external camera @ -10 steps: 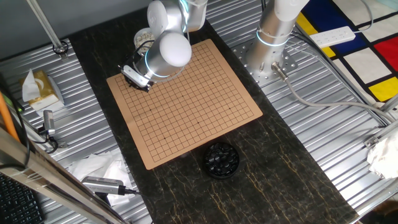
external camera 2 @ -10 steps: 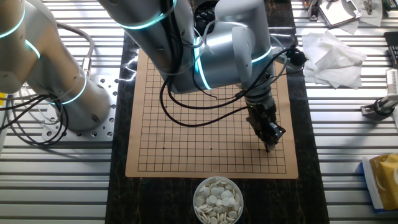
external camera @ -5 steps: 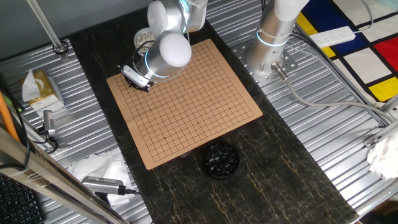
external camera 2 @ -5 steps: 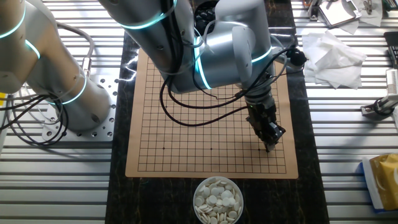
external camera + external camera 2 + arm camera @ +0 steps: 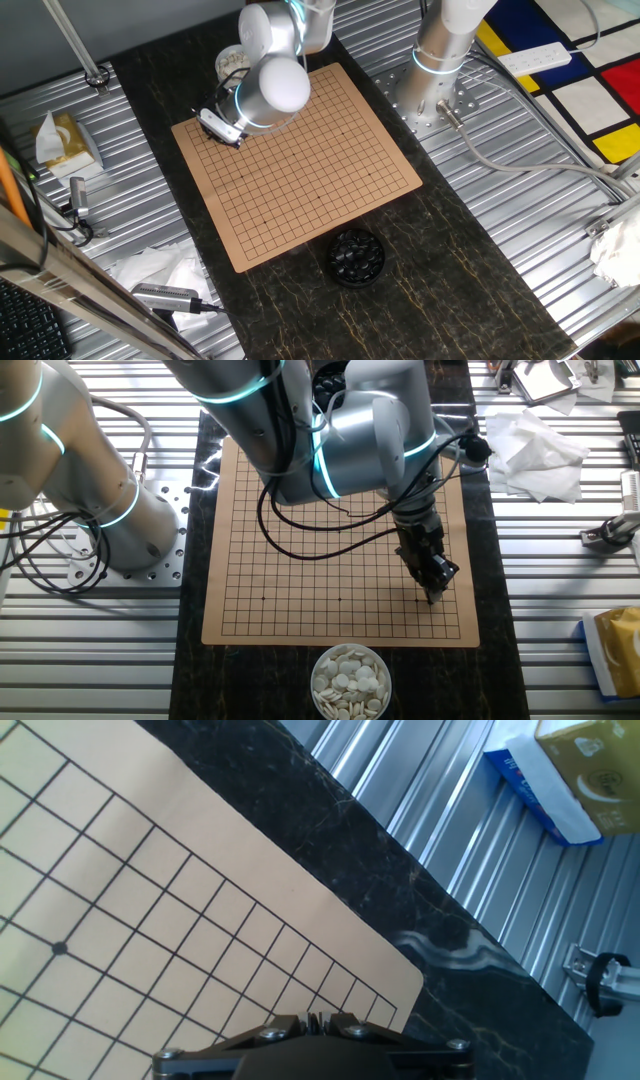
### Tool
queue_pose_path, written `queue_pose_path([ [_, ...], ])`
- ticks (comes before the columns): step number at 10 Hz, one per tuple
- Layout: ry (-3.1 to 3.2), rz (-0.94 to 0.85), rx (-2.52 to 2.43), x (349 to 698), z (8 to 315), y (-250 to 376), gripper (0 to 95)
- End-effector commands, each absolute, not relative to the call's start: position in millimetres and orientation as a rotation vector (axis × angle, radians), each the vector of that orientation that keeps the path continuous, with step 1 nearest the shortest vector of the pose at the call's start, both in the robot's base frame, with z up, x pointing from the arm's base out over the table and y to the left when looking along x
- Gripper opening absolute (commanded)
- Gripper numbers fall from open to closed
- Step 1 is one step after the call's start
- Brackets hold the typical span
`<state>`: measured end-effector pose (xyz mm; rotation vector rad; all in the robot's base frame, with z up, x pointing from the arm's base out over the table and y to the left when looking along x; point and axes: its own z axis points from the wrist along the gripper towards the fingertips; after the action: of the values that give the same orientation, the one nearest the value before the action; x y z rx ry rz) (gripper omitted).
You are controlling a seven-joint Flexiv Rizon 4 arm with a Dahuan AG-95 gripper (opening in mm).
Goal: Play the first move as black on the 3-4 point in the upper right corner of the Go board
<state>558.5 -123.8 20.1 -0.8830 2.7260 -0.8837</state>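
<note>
Flanking board: white-stone bowl, black-stone bowl, tissues.

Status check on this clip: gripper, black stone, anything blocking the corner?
Gripper low over the Go board near its corner, fingers look shut. Black stone not visible; held or not, cannot tell. No stones on the grid, nothing blocking.

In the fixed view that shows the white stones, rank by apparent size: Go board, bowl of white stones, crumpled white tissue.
1. Go board, clearly the largest.
2. Crumpled white tissue.
3. Bowl of white stones, somewhat smaller than the tissue; it sits nearer the bottom edge, so that gap is unsure.
</note>
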Motion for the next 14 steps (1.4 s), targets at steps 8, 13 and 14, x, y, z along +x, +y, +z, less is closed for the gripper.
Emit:
queue_pose_path([
  [8, 2.742, -0.870, -0.887, 557.0, 17.7, -127.0, 0.0],
  [13, 2.745, -0.857, -0.877, 557.1, 17.6, -126.8, 0.0],
  [14, 2.745, -0.851, -0.874, 557.1, 17.6, -126.8, 0.0],
])
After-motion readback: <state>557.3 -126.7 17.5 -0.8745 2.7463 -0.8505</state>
